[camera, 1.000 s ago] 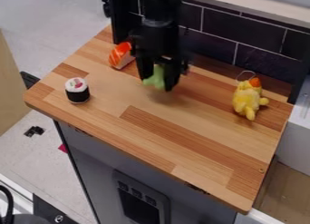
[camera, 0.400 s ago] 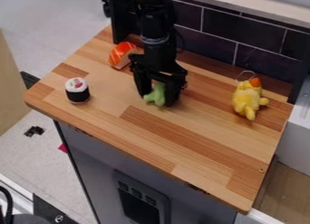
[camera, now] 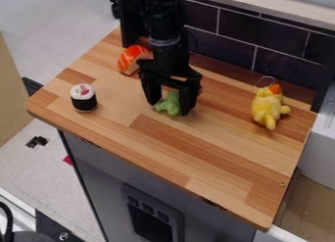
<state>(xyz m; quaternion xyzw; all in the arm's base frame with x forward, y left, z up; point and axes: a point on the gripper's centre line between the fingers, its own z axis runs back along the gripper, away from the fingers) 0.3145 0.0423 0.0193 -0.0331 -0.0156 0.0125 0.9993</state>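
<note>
While hanging low over the wooden countertop (camera: 216,153), straddles a small green lobed toy (camera: 171,103) with the black two-finger gripper (camera: 170,108) open, one finger to each side. Find the toy near the counter's centre, slightly toward twelve o'clock, seemingly resting on the wood. Cannot tell whether touching at either side.

Looks like a grasp-or-release stage, with no sure way to say which. For a pick-up, would call for an even squeeze around the body; for a withdrawal, for a straight rise with fingers apart, to avoid dragging or tipping it.

From the toy, see the salmon nigiri toy (camera: 130,60) at eleven o'clock, the maki roll toy (camera: 83,100) at nine and the yellow plush chick (camera: 266,108) at three.

As for brands, labels or writing, can make out none. At six o'clock, on the grey cabinet front (camera: 101,177), see a dark button panel (camera: 150,225), too small to yield readable marks.
</note>
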